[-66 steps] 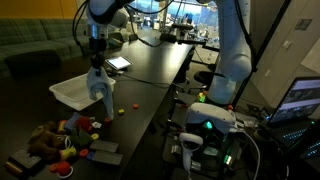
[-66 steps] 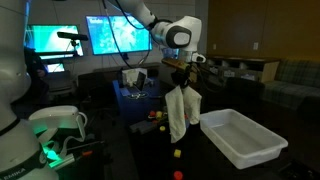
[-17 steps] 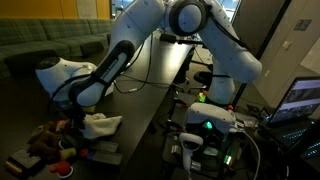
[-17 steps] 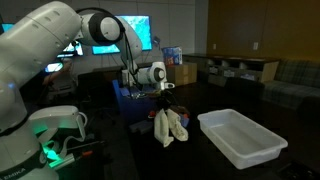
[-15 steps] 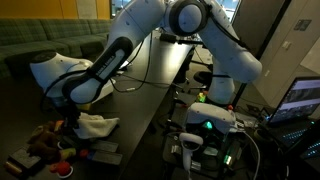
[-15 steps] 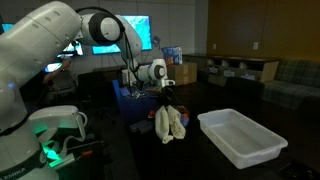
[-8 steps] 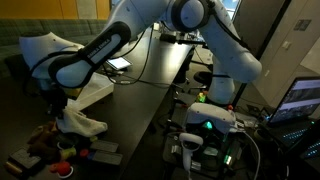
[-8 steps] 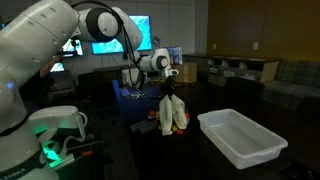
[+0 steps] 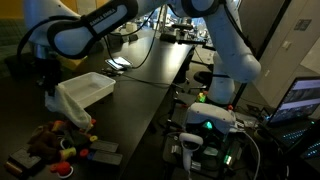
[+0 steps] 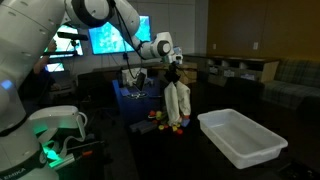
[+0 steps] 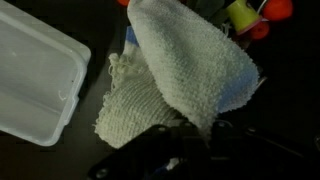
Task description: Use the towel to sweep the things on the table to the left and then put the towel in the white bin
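Now the gripper [image 10: 175, 76] pinches the towel [image 10: 178, 104] by its top, hanging down among the toys [image 10: 158, 118], ready for the white bin [image 10: 241, 139].

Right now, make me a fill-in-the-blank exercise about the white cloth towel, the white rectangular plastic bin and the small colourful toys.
The gripper is shut on the hanging white cloth ____.
The white rectangular plastic bin is ____.
The small colourful toys lie on the dark ____, outside the bin.
Missing: towel, empty, table.
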You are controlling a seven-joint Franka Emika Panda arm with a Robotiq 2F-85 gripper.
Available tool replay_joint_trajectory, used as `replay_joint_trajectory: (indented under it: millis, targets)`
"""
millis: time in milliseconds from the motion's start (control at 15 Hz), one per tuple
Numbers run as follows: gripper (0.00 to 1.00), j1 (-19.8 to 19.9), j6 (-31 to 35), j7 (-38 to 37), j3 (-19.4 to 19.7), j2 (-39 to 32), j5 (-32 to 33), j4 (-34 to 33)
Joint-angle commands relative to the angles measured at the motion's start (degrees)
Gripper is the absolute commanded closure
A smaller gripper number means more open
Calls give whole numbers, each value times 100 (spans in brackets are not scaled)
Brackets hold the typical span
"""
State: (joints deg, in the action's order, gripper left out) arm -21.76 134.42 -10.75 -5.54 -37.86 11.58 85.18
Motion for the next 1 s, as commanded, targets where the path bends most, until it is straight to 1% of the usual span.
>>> replay_joint_trajectory:
  millis: [0,133,400,667,933]
  targets:
    - [88,198,274,50,-16,685,-95,626]
    - [89,261,275,-20,25,841,-68,643]
    - [88,222,201,-420,245,848,112,322]
    - [87,244,26,-824,532,616,283,-188]
    - [88,431,-116,-807,835,184,381,-936]
